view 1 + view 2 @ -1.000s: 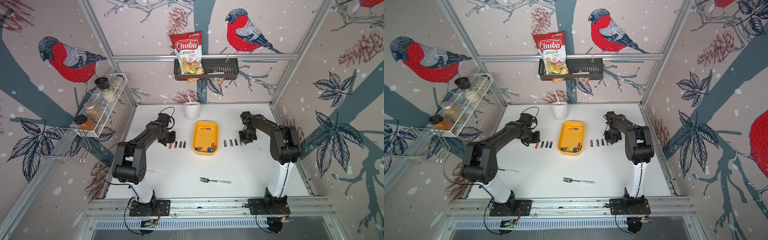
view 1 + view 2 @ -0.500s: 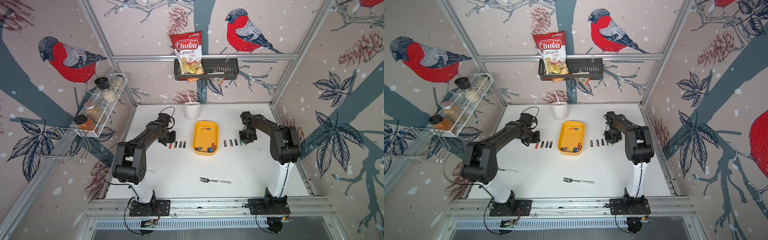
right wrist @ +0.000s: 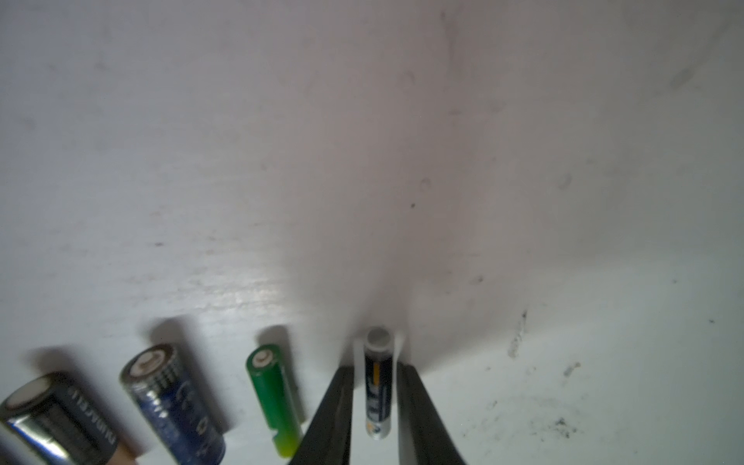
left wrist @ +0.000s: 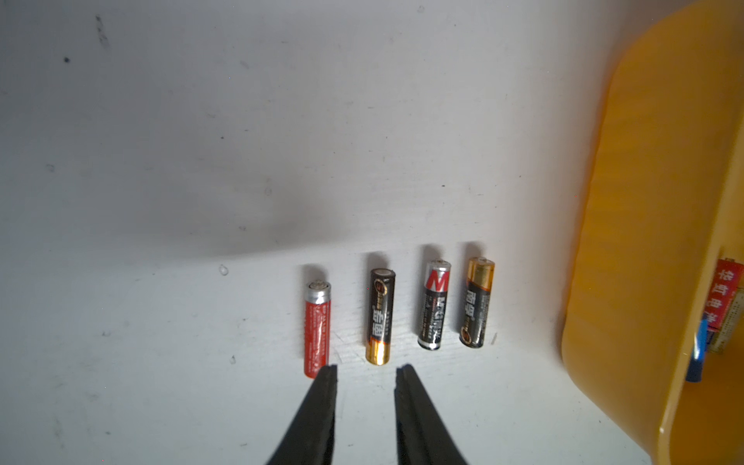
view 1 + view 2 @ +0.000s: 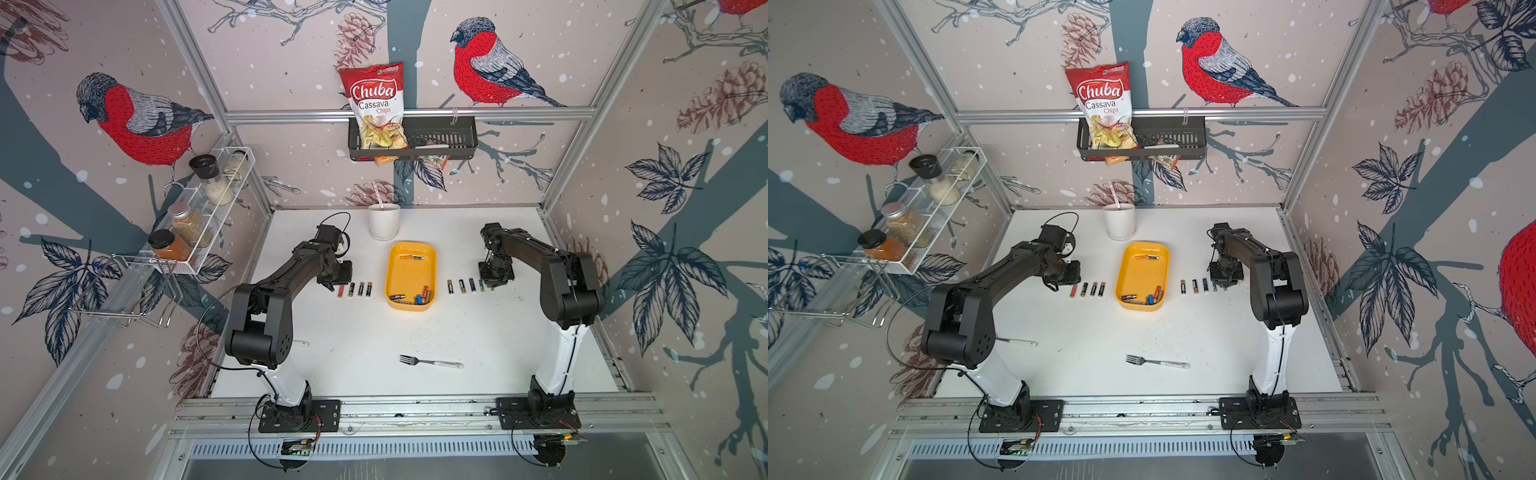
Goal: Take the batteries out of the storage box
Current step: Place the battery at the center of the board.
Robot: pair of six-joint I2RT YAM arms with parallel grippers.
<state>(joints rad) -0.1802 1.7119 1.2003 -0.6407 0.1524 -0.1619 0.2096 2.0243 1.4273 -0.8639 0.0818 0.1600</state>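
The yellow storage box (image 5: pixel 432 266) sits mid-table with several batteries (image 5: pixel 417 297) lying in it. A row of batteries (image 4: pixel 380 316) lies to the box's left. My left gripper (image 4: pixel 366 372) hovers open just short of that row, its jaws empty, one fingertip (image 4: pixel 328 378) over the red battery (image 4: pixel 317 326). Right of the box lies another row (image 5: pixel 461 286). At its outer end my right gripper (image 3: pixel 376 372) is open, straddling a slim dark-blue battery (image 3: pixel 377 386) that rests on the table with a thin gap either side, next to a green battery (image 3: pixel 275 402).
A white cup (image 5: pixel 384 220) stands behind the box. A fork (image 5: pixel 430 363) lies near the front, and a white utensil handle (image 5: pixel 301 343) shows under the left arm. A spice rack (image 5: pixel 199 216) and a wall basket (image 5: pixel 440 139) with a chips bag hang on the walls.
My right gripper's jaws have parted a little wider around the slim dark-blue battery, which still lies on the table. Both arms have stayed where they were.
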